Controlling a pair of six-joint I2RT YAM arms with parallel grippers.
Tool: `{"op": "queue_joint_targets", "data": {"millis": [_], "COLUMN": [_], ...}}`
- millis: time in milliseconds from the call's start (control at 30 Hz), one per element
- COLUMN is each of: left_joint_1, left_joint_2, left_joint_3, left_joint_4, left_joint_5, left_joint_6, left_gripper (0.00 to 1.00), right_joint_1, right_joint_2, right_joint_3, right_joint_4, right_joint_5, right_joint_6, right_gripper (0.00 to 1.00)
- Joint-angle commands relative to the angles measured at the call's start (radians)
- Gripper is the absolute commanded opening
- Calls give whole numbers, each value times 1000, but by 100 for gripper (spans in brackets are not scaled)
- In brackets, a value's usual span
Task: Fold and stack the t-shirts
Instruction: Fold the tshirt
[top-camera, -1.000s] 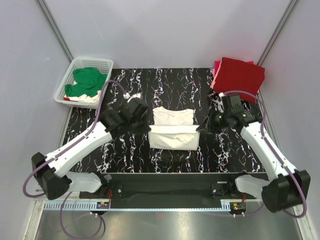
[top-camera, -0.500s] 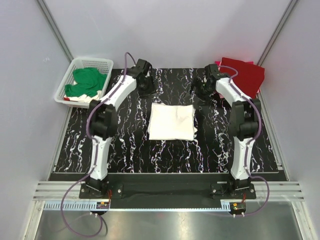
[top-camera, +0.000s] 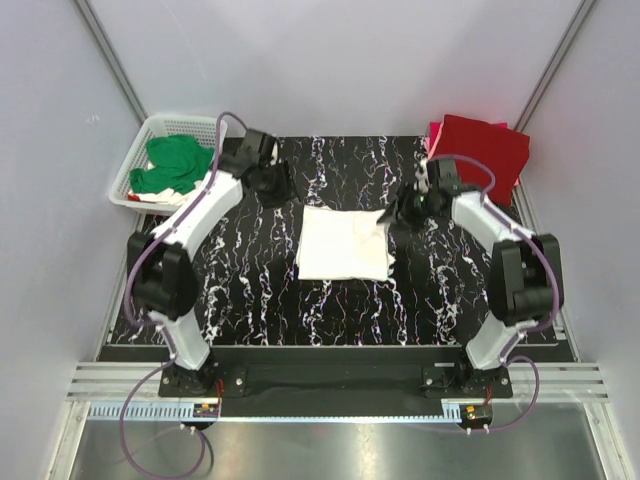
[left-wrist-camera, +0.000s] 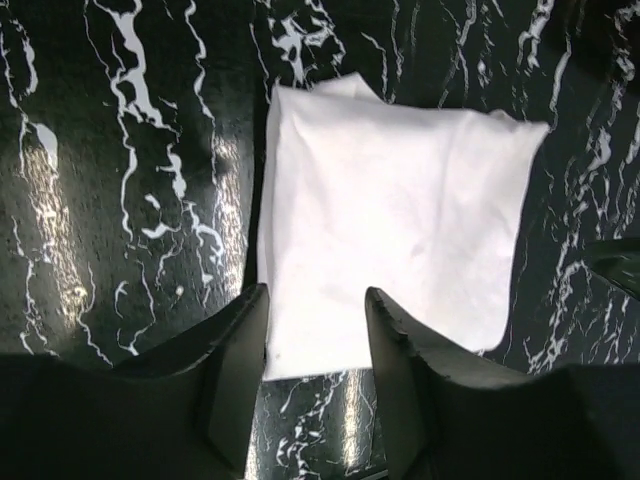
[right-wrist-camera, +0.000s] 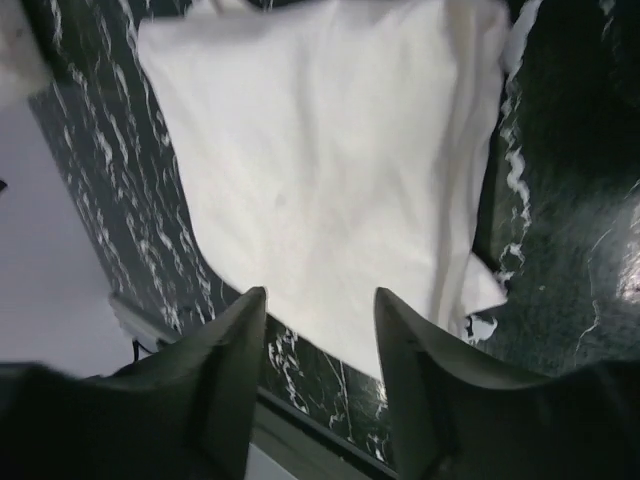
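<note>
A white t-shirt (top-camera: 344, 243) lies folded into a flat rectangle in the middle of the black marbled table; it lies in the middle of the left wrist view (left-wrist-camera: 390, 210) and the right wrist view (right-wrist-camera: 330, 160). My left gripper (top-camera: 276, 186) hovers open and empty off the shirt's far left corner. My right gripper (top-camera: 400, 215) hovers open and empty at the shirt's far right corner. A folded red t-shirt (top-camera: 478, 152) lies on a pink one (top-camera: 431, 139) at the far right. A green t-shirt (top-camera: 172, 165) is bunched in the basket.
The white plastic basket (top-camera: 148, 135) stands on the table's far left corner. White cloth shows under the green shirt in it. Grey walls close in the table on three sides.
The white shirt went from half-folded to a flat rectangle. Both arms then drew back from the far edge; the right gripper came down to the shirt's far right corner.
</note>
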Motion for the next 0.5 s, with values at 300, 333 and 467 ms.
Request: {"op": "queue_joint_targets", "data": {"millis": [300, 333, 467], "left_joint_1": [-133, -137, -156], "left_joint_2": [-149, -139, -92], "left_joint_3": [-512, -525, -641], "left_joint_4": [398, 411, 508], "left_joint_5": [127, 131, 136], "left_joint_6": [-93, -102, -116], "left_gripper": [40, 40, 38], "right_joint_1": [69, 66, 61], "right_joint_2": [-12, -4, -4], "right_joint_3": [-376, -384, -485], "right_joint_4": [359, 356, 379], "right_joint_5": [-260, -251, -221], "right_joint_6": [65, 50, 25], "right_gripper": [32, 31, 30]}}
